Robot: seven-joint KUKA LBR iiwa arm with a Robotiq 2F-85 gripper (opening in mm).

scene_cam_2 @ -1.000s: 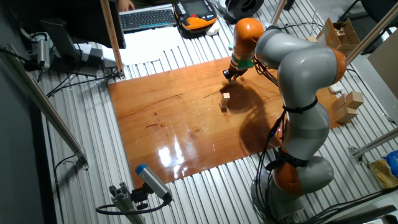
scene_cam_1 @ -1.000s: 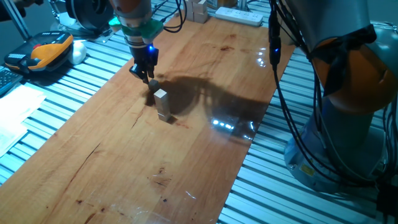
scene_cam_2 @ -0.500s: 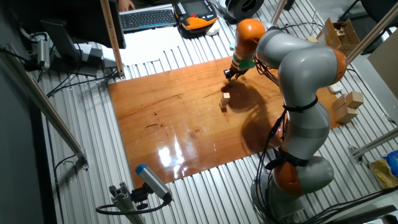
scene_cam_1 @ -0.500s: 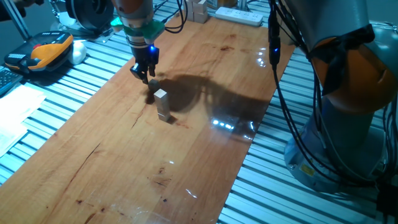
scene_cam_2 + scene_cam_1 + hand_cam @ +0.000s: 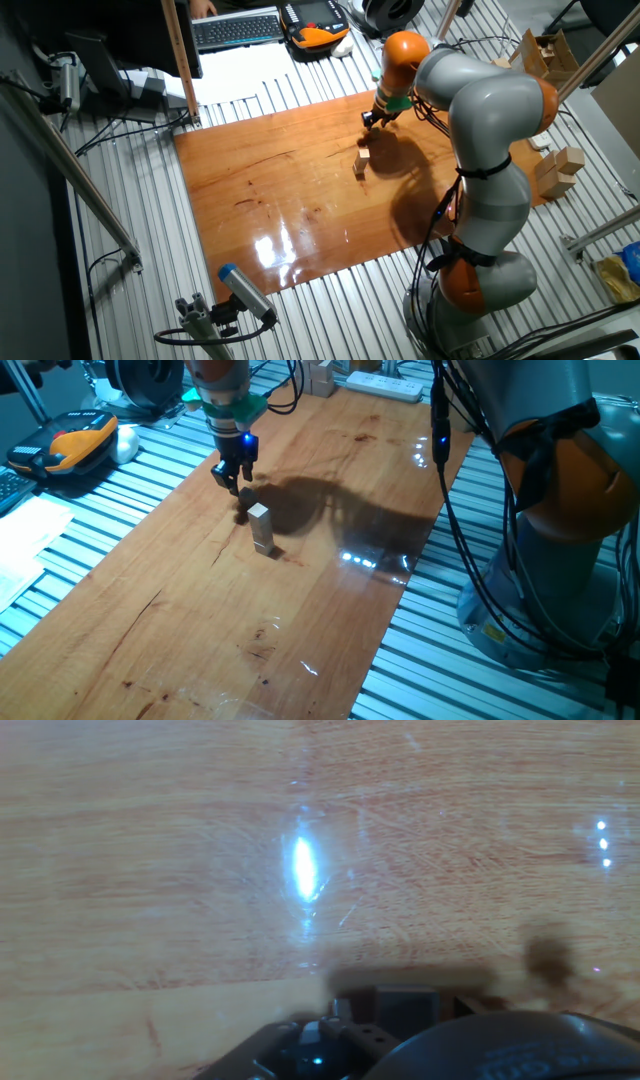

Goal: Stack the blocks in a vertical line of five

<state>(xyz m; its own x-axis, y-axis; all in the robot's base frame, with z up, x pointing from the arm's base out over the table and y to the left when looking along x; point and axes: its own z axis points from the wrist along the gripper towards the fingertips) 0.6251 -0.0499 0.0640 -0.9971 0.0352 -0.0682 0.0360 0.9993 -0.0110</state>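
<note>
End effector (image 5: 232,484) hovers at the stack's (image 5: 261,528) eleven o'clock; its grip is unclear.
Blocks look light, hard and smooth; pinch two flat sides.

surface: glossy orange-brown wooden board (image 5: 150,870) fills the frame | glare: bright white streak at centre, three small dots at right edge | bottom edge: blurred dark grey gripper body (image 5: 400,1035), fingers not discernible

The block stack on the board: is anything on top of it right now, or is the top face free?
Nothing rests on the block stack; its pale top face is bare. The gripper is behind it, off to one side, not above. Whether it holds a block cannot be seen.
</note>
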